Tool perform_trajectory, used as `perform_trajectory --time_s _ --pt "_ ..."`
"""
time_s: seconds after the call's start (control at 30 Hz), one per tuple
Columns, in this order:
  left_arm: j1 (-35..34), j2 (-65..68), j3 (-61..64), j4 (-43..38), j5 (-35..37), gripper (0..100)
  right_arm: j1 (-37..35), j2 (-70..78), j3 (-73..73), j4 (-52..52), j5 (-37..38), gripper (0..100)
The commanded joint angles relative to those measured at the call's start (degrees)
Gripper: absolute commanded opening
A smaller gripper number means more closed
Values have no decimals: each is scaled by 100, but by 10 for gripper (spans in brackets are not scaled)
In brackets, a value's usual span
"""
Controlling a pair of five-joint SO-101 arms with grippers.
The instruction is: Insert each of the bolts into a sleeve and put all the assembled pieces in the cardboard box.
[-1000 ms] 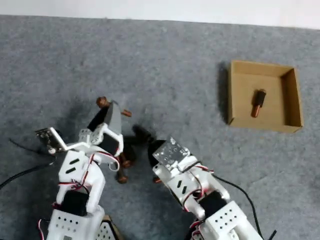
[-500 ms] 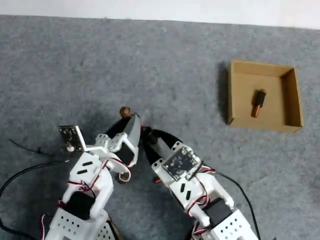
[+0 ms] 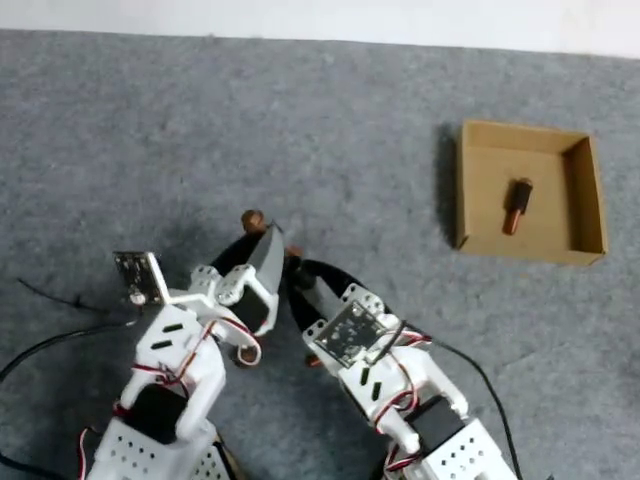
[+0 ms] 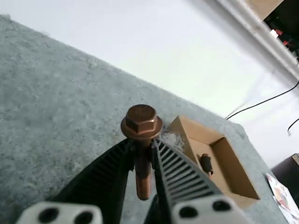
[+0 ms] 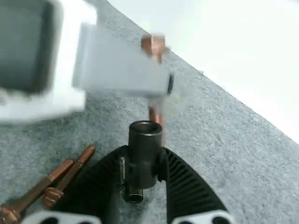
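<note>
Grey carpet-like table top (image 3: 350,130), with a white wall strip at the far edge. The left gripper (image 3: 262,242) was clamped on a copper bolt (image 3: 252,220). In the left wrist view its black ribbed fingers (image 4: 175,165) pinched the shank with only a narrow gap, and the hex head stood clear above the tips. The right gripper (image 3: 305,285) sat just beside the left one, closed around a black sleeve (image 5: 144,154), which was gripped mid-body with its open end pointing toward the bolt. In the right wrist view the bolt's threaded end hung right by the sleeve mouth; contact could not be told. Two loose bolts (image 5: 60,179) lay side by side on the carpet near the right gripper. In the high view they were partly hidden between the two arms. The cardboard box (image 3: 585,190) sat well apart, toward the table's far right. One assembled piece (image 3: 516,206), a black sleeve with a copper bolt end sticking out, lay on its floor near the middle.
</note>
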Motion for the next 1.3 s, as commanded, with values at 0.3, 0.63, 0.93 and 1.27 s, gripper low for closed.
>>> perform_trajectory --time_s 0.3,0.63,0.93,1.27 --pt "347 -110 -1358 1908 229 5 -13 31 637 -224 53 4" --pt "338 -110 -2035 1908 220 5 -4 31 637 -215 53 4" --pt "374 -110 -2352 2655 229 5 84 31 637 -233 53 4" --pt "866 -110 -2088 3279 202 5 84 31 637 -233 53 4"
